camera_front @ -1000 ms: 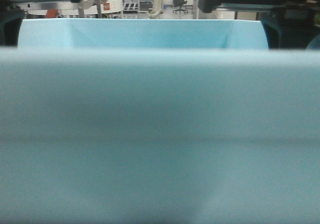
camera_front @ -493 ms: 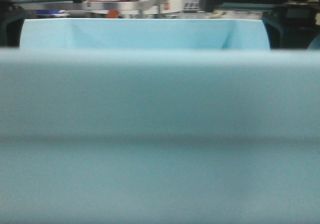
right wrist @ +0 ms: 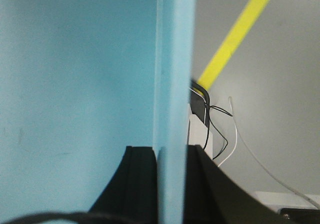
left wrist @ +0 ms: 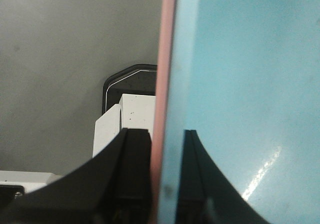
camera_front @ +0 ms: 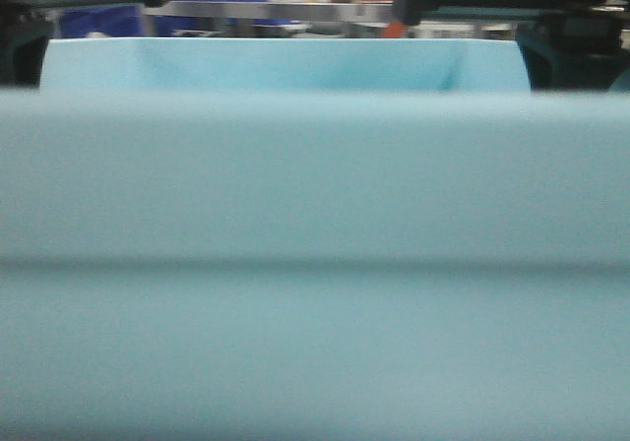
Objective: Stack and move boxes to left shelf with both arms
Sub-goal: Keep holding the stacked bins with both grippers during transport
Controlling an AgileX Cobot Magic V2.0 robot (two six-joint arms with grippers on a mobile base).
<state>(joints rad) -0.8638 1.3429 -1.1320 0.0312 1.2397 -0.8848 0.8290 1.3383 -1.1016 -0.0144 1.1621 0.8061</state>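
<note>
Left gripper (left wrist: 164, 156) and right gripper (right wrist: 172, 159) clamp the blue box (camera_front: 295, 215), nested in the pink box (left wrist: 164, 59); the turn is still going on and no shelf is close ahead, so placement doesn't look near.

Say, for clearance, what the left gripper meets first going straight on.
Left gripper clamps the pink box and blue box walls; ahead of its outer finger, a white block comes first, depth unclear.
</note>
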